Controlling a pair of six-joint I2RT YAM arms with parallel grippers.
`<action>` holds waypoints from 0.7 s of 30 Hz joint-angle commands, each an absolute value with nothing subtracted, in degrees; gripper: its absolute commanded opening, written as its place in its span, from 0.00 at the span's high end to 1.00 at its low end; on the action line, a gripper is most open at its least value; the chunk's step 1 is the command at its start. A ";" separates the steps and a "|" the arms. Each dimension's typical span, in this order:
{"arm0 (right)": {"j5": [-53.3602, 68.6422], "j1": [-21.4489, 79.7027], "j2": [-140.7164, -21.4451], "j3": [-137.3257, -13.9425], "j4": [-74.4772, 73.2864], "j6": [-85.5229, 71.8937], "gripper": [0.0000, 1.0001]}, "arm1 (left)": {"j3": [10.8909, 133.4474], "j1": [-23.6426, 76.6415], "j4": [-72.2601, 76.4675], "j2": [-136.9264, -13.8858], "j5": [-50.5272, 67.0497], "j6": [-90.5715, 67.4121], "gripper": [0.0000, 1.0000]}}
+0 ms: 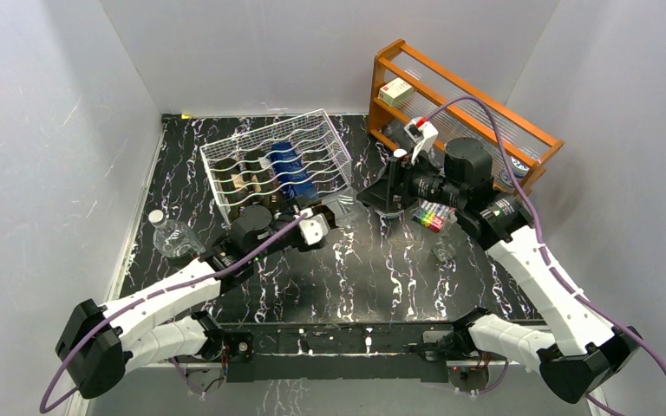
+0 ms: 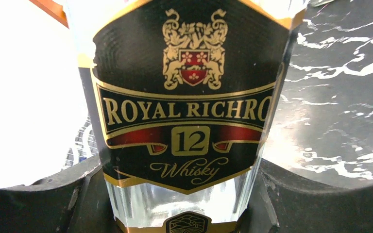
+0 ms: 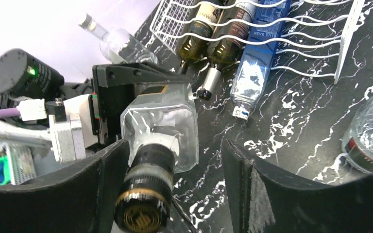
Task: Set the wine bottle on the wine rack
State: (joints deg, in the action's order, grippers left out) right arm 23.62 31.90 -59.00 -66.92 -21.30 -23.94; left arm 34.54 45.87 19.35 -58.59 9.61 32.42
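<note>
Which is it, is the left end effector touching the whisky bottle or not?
Touching. The left wrist view shows the whisky bottle wedged between the fingers of the left end effector, glass against both.

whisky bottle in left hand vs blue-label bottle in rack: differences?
Label: black-gold on the square clear glass whisky bottle, blue on the round bottle.
Place: whisky bottle is clamped in the left hand, outside the white wire rack; the blue one lies cradled in it.
Both look clear-bodied.
</note>
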 commanded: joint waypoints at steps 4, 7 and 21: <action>27.12 31.99 -59.98 -75.72 -28.32 -12.40 0.14 | 36.78 45.86 28.80 -53.60 8.70 51.09 1.00; 28.89 31.99 -61.23 -77.15 -30.44 -9.93 0.13 | 36.74 45.88 28.28 -53.36 8.39 55.25 1.00; 34.81 33.21 -68.29 -76.99 -35.91 -2.48 0.10 | 40.90 45.88 26.36 -57.84 10.19 67.87 1.00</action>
State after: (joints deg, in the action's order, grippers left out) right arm 31.77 32.25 -68.40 -76.20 -36.23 -5.39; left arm 35.14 45.87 17.50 -58.35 8.47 63.53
